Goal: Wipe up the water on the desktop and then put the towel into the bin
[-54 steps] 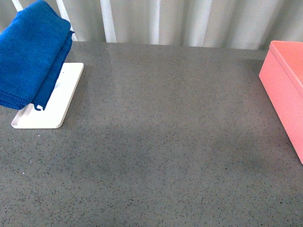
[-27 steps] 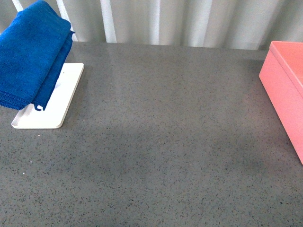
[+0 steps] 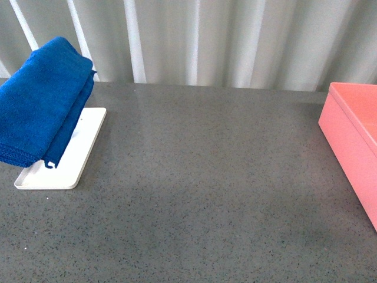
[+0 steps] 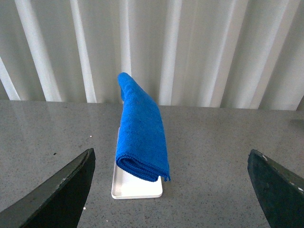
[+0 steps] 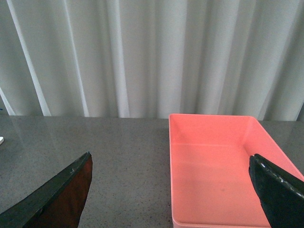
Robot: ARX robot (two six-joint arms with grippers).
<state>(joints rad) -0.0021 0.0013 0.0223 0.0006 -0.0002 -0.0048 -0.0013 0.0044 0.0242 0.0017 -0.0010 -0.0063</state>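
Note:
The folded blue towel [image 3: 41, 112] hangs draped above a flat white tray [image 3: 79, 150] at the far left of the speckled grey desktop [image 3: 206, 177]; whatever holds it up is hidden. I cannot make out any water on the desktop. The pink bin [image 3: 353, 135] stands at the right edge and looks empty in the right wrist view [image 5: 218, 166]. My left gripper [image 4: 170, 153] is open, facing the towel [image 4: 141, 133] from a distance. Open too, my right gripper [image 5: 170, 159] hovers before the bin's near left corner. Neither arm shows in the front view.
A pleated white curtain [image 3: 194, 41] closes off the desktop's far edge. The wide grey stretch between tray and bin holds no objects. The tray [image 4: 137, 189] lies lengthwise toward the left gripper.
The front view has tilted upward: towel, tray and bin sit lower in the picture and more curtain shows. The things themselves have not shifted on the desktop.

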